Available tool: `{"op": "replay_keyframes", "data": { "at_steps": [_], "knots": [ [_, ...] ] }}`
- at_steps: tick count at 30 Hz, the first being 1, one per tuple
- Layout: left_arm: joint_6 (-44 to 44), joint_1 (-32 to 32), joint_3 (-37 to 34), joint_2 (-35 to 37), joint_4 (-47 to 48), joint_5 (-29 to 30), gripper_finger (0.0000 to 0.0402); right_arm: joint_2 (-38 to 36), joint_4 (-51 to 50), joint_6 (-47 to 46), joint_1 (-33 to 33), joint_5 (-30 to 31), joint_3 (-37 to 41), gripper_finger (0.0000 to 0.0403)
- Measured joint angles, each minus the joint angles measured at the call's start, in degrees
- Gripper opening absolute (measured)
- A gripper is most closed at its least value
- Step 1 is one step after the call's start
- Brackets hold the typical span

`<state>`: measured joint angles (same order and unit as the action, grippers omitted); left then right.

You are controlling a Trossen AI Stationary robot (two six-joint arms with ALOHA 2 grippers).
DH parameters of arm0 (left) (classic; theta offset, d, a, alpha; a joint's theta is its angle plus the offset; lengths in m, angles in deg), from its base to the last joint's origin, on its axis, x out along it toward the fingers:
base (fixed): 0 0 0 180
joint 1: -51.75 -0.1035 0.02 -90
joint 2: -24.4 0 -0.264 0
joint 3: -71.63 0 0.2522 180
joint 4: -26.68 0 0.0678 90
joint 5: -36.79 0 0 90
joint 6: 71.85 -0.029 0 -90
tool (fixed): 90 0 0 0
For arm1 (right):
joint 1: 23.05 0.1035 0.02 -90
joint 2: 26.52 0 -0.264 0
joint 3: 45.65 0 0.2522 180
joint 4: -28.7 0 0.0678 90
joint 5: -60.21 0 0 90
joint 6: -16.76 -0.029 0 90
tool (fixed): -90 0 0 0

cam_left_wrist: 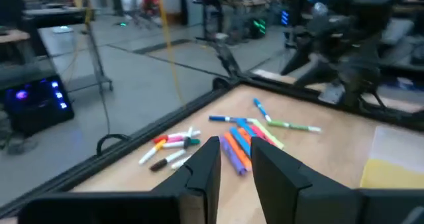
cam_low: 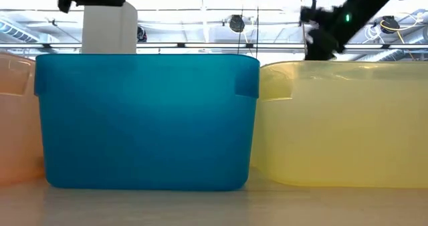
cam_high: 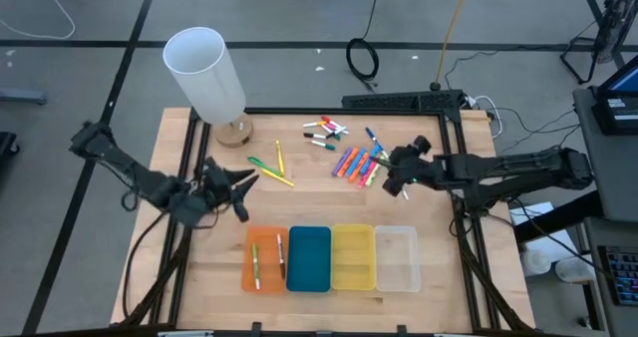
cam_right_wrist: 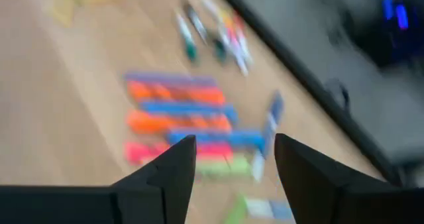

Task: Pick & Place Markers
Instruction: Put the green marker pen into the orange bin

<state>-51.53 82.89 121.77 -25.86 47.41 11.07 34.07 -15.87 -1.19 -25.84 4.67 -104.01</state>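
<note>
Over the right side of the bench (cam_high: 199, 267), my right jaws (cam_high: 391, 180) hang spread apart with nothing between them, well above the row of bright markers (cam_high: 357, 165) lying side by side in orange, blue, pink and green. A looser bunch of thin white pens (cam_high: 325, 133) lies a little farther back, and a green marker (cam_high: 263, 165) and two yellow ones (cam_high: 279, 158) lie apart near the wooden foot of the white lamp (cam_high: 205, 74). My left jaws (cam_high: 244, 182) hover over the left part of the bench, fingers drawn close with only a narrow gap, holding nothing. Along the front edge stand four trays touching in a row: the orange tray (cam_high: 265, 260) with two markers in it, the blue tray (cam_high: 309, 258), the yellow tray (cam_high: 353, 257) and the clear tray (cam_high: 396, 258).
</note>
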Motion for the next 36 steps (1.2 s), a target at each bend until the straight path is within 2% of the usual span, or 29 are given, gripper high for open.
{"op": "replay_keyframes", "data": {
  "at_steps": [3,6,8,11,12,13,17,19,22,28,32,36],
  "knots": [
    [-10.7,-5.1,-1.4,1.1,-8.6,-6.5,0.0088,1.7,-5.8,-5.9,-4.9,-0.8,0.0,0.0204],
    [-15.2,-10.7,-1.7,0.4,-10.9,-13.3,0.0088,3.4,-8.7,-9.2,-9.2,-5.6,0.0,0.0207],
    [-17.7,-14.4,-1.7,-1.2,-10.0,-12.4,0.0088,4.6,-7.9,-9.4,-11.1,-8.2,0.6,0.0208],
    [-18.3,-19.3,-1.8,-3.2,-9.6,-5.1,0.0088,6.6,-6.4,-8.7,-12.5,-10.8,1.9,0.0208],
    [-17.6,-20.6,-1.8,-3.8,-9.7,-4.5,0.0088,7.3,-6.3,-8.5,-12.7,-11.4,2.3,0.0208],
    [-16.7,-21.7,-1.8,-4.4,-9.9,-5.8,0.0088,7.9,-6.3,-8.5,-12.8,-12.0,2.6,0.0208],
    [-13.8,-27.2,-1.3,-5.2,-12.6,-18.9,0.0089,9.9,-6.9,-9.5,-12.9,-12.3,3.4,0.0208],
    [-13.6,-29.9,-1.1,-5.1,-14.8,-22.5,0.0095,10.4,-7.4,-10.1,-12.9,-12.3,3.4,0.0208],
    [-14.4,-33.1,-1.1,-5.2,-17.7,-26.0,0.0128,10.4,-7.2,-10.9,-12.9,-12.3,3.4,0.0206],
    [-11.6,-36.8,-1.1,-5.2,-17.9,-32.7,0.0225,10.4,-7.2,-11.6,-12.9,-12.8,3.4,0.0208],
    [-15.0,-37.0,-1.1,-5.2,-15.9,-43.6,0.0265,10.4,-7.2,-12.8,-12.9,-16.6,3.4,0.0206],
    [-18.0,-36.4,-2.0,-6.6,-16.7,-53.2,0.0281,10.4,-6.9,-12.9,-12.9,-18.2,3.7,0.0206]
  ]
}}
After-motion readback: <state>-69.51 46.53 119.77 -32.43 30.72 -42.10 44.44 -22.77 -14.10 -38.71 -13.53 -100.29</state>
